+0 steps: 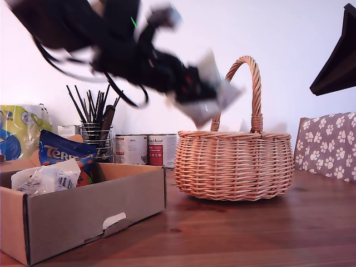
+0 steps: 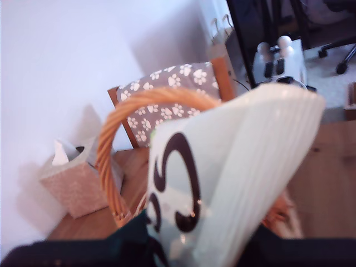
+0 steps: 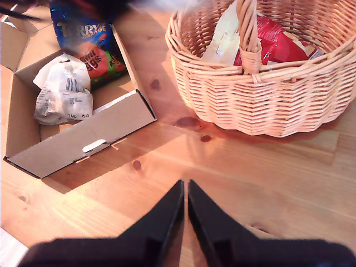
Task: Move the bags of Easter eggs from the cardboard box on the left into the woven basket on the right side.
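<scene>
- My first pincer (image 1: 208, 103), blurred in the exterior view, is closed on a whitish bag (image 2: 233, 178) with black print and carries it in the air beside the arched handle (image 1: 253, 83) of the woven basket (image 1: 233, 164).
- My second pincer (image 3: 185, 194) hangs over bare tabletop (image 3: 267, 183) with its tips almost touching and nothing between them.
- The woven basket stands on the tabletop toward the exterior view's right; in the second wrist view it already holds a pale packet (image 3: 225, 39) and a red packet (image 3: 275, 41).
- The cardboard box (image 1: 83, 214), at the exterior view's left, holds a whitish-translucent bag (image 1: 47, 178) and a blue bag (image 1: 67, 156) with white lettering.
- Progress, as I judge it: partly done. Two packets lie in the basket, one bag is in transit, and two bags remain in the box.
- Tins (image 1: 144, 149) and a utensil holder (image 1: 95, 133) stand behind the box, outside the task.
</scene>
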Controlling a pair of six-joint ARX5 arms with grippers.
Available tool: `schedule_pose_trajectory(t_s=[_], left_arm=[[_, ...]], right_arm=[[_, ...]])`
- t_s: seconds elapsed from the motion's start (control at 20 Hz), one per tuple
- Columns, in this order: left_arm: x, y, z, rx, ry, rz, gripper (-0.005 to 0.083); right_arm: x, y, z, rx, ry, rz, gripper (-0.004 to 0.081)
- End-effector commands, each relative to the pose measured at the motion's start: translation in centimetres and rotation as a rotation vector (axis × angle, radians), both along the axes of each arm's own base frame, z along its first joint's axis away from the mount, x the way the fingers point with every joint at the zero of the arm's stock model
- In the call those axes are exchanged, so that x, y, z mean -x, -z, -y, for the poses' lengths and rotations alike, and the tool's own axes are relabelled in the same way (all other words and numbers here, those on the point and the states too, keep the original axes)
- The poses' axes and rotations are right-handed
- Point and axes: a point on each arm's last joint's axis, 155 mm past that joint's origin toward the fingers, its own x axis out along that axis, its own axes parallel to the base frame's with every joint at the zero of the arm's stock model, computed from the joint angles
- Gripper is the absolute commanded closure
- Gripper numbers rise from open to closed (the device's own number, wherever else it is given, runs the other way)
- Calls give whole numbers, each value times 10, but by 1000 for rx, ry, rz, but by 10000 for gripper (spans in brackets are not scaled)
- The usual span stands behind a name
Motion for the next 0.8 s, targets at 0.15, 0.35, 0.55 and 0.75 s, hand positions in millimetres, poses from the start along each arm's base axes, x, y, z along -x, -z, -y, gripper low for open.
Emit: schedule_pose_trajectory(t_s=[0.15, 0.35, 0.55, 0.75], left_arm=[[-22, -14, 17, 17, -1, 27, 727], [-22, -6, 18, -1, -1, 1, 721], [-18, -3, 21, -25, 12, 11, 102], [-11, -13, 23, -31, 22, 25, 136]], right_arm=[[2, 11, 2, 11, 0, -17, 776], [2, 10, 2, 11, 0, -17, 776], [2, 11, 2, 11, 0, -17, 775], [2, 10, 2, 11, 0, -17, 775]])
